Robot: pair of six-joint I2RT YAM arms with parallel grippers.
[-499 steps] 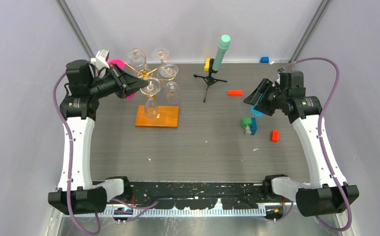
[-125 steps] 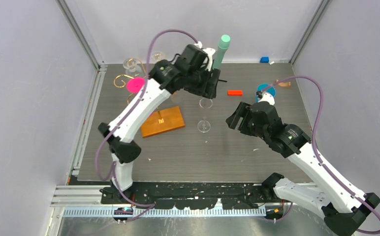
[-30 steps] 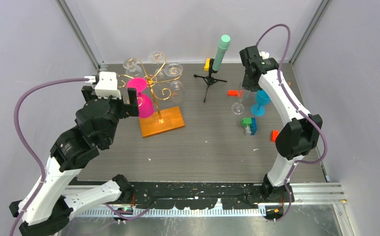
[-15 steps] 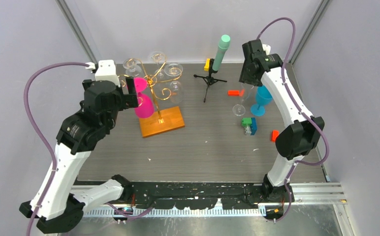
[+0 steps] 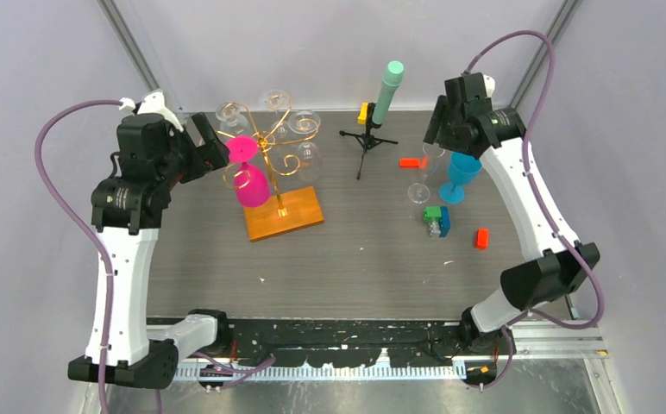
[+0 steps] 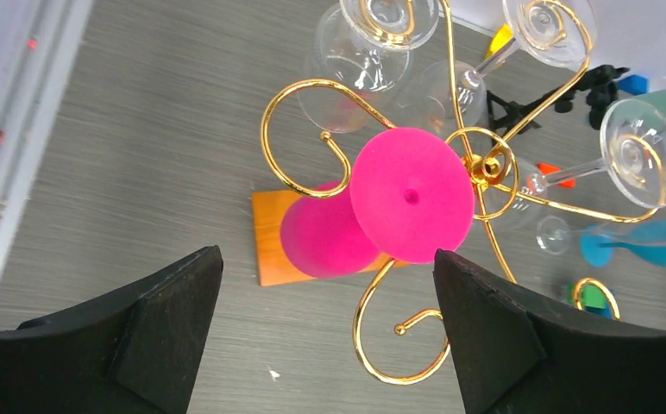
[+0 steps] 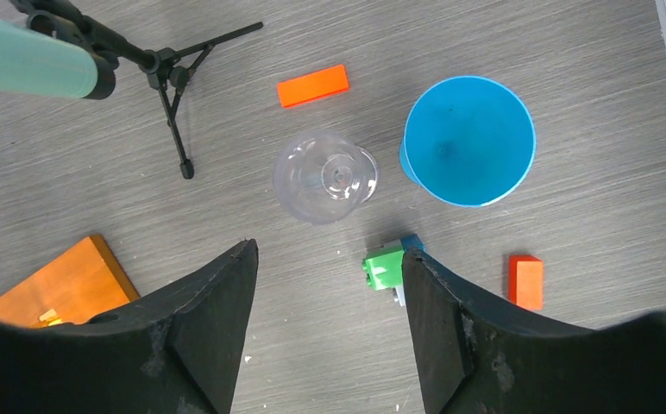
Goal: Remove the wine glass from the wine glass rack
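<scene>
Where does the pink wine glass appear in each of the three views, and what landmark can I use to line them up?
Top external: the pink wine glass is left of centre, hanging foot up.
Left wrist: it fills mid-frame, round foot towards the camera.
Right wrist: not in view.
Shared landmark: the wine glass rack, by its orange base, partly hidden behind the glass in the left wrist view, and at the bottom-left corner in the right wrist view.

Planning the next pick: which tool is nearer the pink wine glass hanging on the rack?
Left. The left tool hovers open just beside the pink wine glass; the right tool is far off to the right, above the clear glass.
</scene>
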